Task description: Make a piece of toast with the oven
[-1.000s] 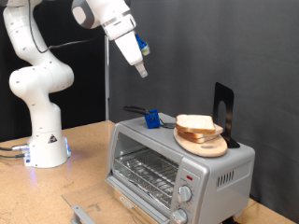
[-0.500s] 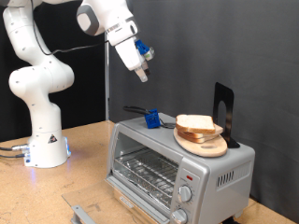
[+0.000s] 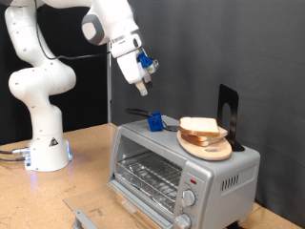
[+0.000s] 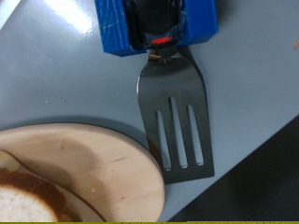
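Toast-making oven (image 3: pixel 181 167) stands nearest the onlooker, towards the exterior view's lower right corner of the wooden table (image 3: pixel 91 157), its glass door dropped open and the wire rack (image 3: pixel 151 177) visible inside. Two round knobs (image 3: pixel 190 198) sit at its front right. On the oven's flat top, near the edge on the exterior view's right, rests a round wooden plate (image 3: pixel 206 146) carrying the toast (image 3: pixel 199 125), pale with a tan crust; more than one slice lies there. The wrist view shows the same plate (image 4: pixel 84 168) with a corner of the bread (image 4: pixel 23 201) on it, and beside the plate's rim a slotted metal spatula (image 4: pixel 177 117) with a blue handle block, lying on the grey oven top. In the exterior view that blue block (image 3: pixel 153 121) sits near the top's far left corner. A dark upright stand (image 3: pixel 228 116) occupies the top's far right edge.

Gripper (image 3: pixel 143 88) hangs in the air above the oven's left end, well clear of the plate and toast, holding nothing. Its fingers are parted. Arm base (image 3: pixel 46 148) stands at the table's far left
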